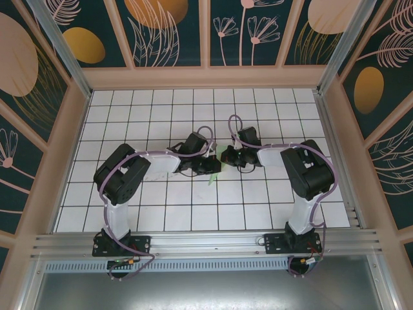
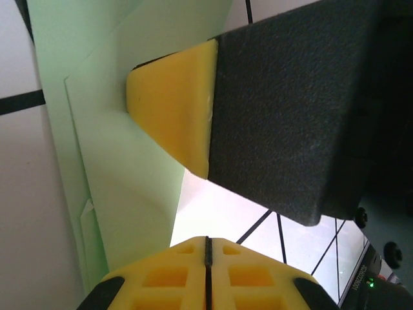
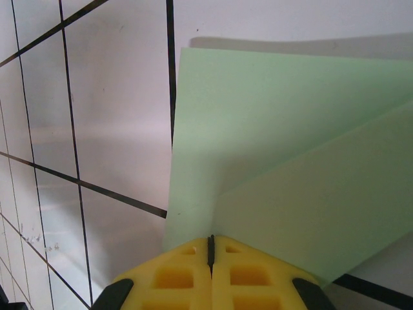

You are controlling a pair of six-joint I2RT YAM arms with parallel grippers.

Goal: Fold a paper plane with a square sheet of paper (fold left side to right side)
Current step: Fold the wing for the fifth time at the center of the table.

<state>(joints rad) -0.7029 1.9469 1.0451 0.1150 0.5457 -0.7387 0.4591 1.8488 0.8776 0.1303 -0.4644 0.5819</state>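
The light green sheet of paper [image 3: 271, 148] lies folded in layers on the white tiled floor, and a small part of it [image 1: 217, 170] peeks out between the two grippers at the table's middle. My right gripper [image 3: 210, 240] is shut, its tips resting on the paper where two layers meet. In the left wrist view that yellow fingertip [image 2: 171, 103] presses down on the paper [image 2: 122, 168]. My left gripper [image 2: 208, 242] is slightly open, just beside the paper's right edge, with nothing visible between its fingers. Seen from above, the left gripper [image 1: 213, 166] and right gripper [image 1: 226, 157] almost touch.
The floor is white tiles [image 1: 193, 103] with black grid lines. Wooden frame walls [image 1: 206, 77] with patterned panels close in the back and both sides. An aluminium rail [image 1: 206, 239] carrying both arm bases runs along the near edge.
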